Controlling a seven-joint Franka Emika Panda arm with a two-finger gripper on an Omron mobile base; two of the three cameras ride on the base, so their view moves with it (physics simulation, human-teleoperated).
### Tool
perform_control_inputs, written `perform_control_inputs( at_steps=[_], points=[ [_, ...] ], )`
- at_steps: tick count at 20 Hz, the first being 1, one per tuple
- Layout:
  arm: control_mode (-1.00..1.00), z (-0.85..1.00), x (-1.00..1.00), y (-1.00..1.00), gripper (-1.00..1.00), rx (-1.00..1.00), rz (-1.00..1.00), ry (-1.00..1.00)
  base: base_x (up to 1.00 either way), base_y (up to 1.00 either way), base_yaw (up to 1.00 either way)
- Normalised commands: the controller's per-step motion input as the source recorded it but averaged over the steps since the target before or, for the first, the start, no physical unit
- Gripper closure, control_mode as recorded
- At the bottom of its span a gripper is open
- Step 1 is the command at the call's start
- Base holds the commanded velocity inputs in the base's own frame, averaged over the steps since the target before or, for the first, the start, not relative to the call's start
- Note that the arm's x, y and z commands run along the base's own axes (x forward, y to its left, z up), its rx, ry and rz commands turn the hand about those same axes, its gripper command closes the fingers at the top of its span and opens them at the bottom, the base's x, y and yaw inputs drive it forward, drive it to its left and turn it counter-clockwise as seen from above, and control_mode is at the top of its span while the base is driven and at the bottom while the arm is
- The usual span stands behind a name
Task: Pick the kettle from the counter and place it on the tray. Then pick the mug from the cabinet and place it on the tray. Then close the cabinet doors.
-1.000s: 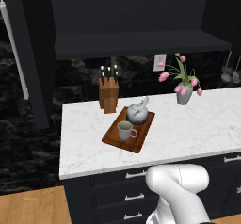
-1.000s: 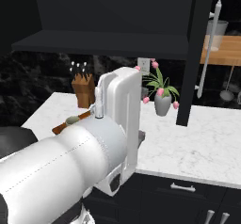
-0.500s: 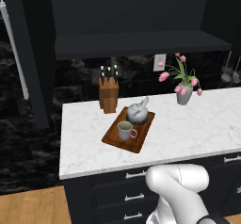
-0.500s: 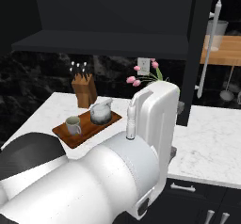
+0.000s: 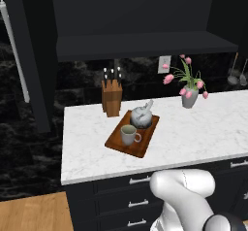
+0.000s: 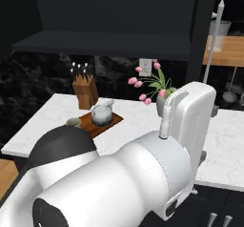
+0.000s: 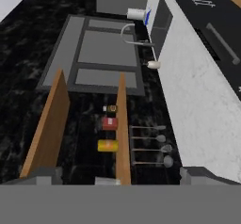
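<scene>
Though half-hidden by the arm, mug (image 6: 73,122) beside kettle (image 6: 102,114) on tray (image 6: 112,120); pincer (image 7: 117,175) spread, empty.

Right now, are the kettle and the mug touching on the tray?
Apart. In the left base view a strip of the tray shows between the kettle and the mug.

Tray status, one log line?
reddish-brown wooden tray: silver-grey kettle on, pale mug on | black cabinet doors: open | gripper: open
</scene>
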Motion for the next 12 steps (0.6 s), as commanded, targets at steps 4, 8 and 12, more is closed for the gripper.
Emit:
perform_control_inputs(
  at_steps=[4,8,12],
  points=[
    [-1.0,0.0,0.03,-0.46,-1.0,0.0,-0.01,0.0,0.0,0.0,0.0],
    [-1.0,0.06,0.3,-0.25,-1.0,0.0,0.0,0.0,0.0,0.0,0.0],
    [-1.0,0.11,0.4,-0.04,-1.0,0.0,0.0,0.07,0.0,0.0,0.0]
  ],
)
